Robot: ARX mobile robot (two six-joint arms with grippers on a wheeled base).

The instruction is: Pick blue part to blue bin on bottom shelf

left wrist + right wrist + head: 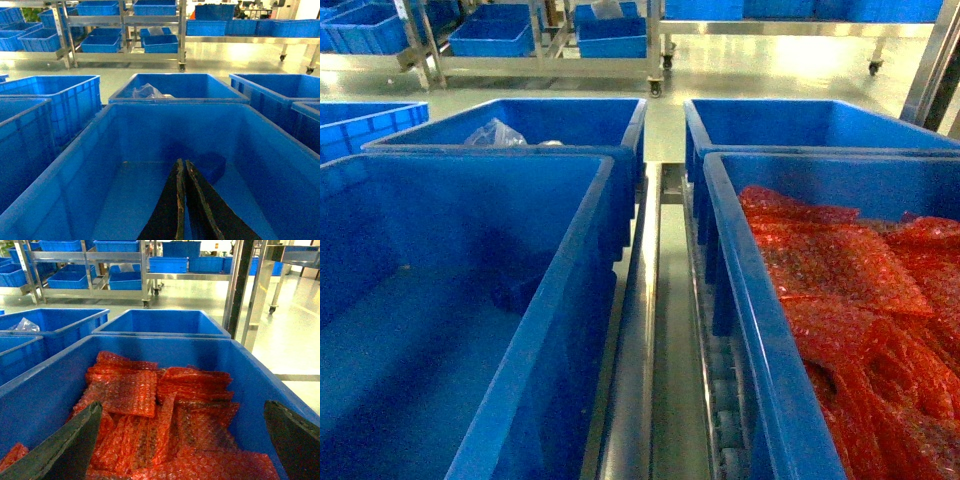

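Black left gripper (181, 200), closed, appears only in its wrist view.

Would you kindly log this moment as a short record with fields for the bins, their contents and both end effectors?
near left bin: blue; one dark blue part on its floor
near right bin: blue; piled with red bubble-wrap bags
far left bin: clear plastic bag inside
far right bin: contents not visible
left end effector: shut, empty, over the near left bin
right end effector: open, empty, above the red bags
steel rail: runs between the near bins
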